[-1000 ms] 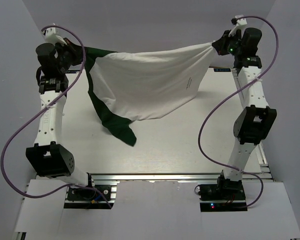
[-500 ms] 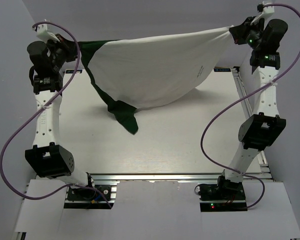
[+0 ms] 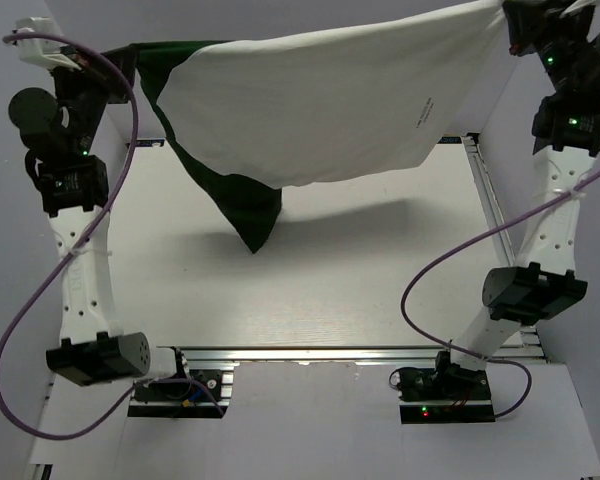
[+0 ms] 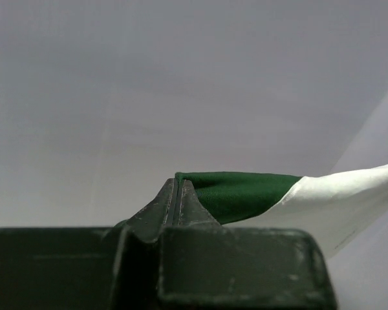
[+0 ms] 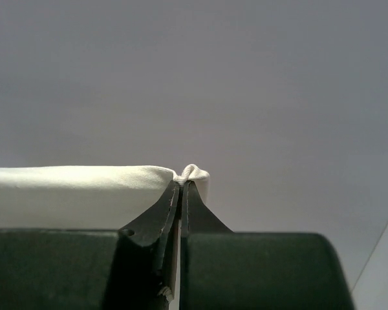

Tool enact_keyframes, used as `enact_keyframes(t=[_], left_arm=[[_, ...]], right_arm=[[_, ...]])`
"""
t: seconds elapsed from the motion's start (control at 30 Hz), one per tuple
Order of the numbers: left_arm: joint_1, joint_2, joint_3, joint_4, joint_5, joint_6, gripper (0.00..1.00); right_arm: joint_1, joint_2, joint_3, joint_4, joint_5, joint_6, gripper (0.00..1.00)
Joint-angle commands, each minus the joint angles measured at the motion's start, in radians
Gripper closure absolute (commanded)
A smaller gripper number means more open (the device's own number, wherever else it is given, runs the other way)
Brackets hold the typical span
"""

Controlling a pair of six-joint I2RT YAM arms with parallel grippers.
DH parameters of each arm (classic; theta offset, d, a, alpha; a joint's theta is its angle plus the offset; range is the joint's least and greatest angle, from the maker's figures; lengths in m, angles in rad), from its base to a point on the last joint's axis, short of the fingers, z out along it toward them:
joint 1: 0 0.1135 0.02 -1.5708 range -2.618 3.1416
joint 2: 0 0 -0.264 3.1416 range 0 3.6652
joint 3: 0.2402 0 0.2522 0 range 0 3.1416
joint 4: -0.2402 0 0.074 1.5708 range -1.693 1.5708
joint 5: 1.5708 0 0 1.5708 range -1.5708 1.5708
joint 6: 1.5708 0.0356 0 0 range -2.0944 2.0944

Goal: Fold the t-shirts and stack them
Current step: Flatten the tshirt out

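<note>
— How do the claws stand?
— The left gripper [image 4: 178,186] is clamped on the t-shirt [image 3: 320,110] at its green edge. The right gripper [image 5: 181,186] pinches a white corner.
— And the shirt?
— Stretched between them above the table [image 3: 330,285], green sleeve [image 3: 248,210] hanging. The print is unreadable, and the top view cuts off the right claw.

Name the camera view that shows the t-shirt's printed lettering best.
Top external: the t-shirt hangs spread out there, with the dark lettering visible near its right side. Left wrist shows only a pinched green-and-white edge and a faint bit of the lettering, right wrist only a pinched white edge.
</note>
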Motion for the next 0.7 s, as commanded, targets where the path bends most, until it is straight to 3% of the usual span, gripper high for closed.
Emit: enact_keyframes(t=[0.0,0.23,0.43,0.67], left_arm=[[0.021,-0.141,0.068,0.053,-0.1,0.0,1.0],[0.021,-0.251,0.155,-0.052,-0.16,0.017,1.0],[0.019,-0.293,0.186,-0.128,-0.211,0.04,1.0],[0.021,-0.282,0.042,-0.118,-0.214,-0.004,1.0]], right_arm=[[-0.032,-0.114,0.051,0.148,0.05,0.034,1.0],[-0.039,-0.313,-0.06,0.217,0.065,0.043,1.0],[-0.038,-0.382,-0.11,0.211,0.091,0.07,1.0],[-0.039,-0.397,-0.276,0.165,0.095,0.066,1.0]])
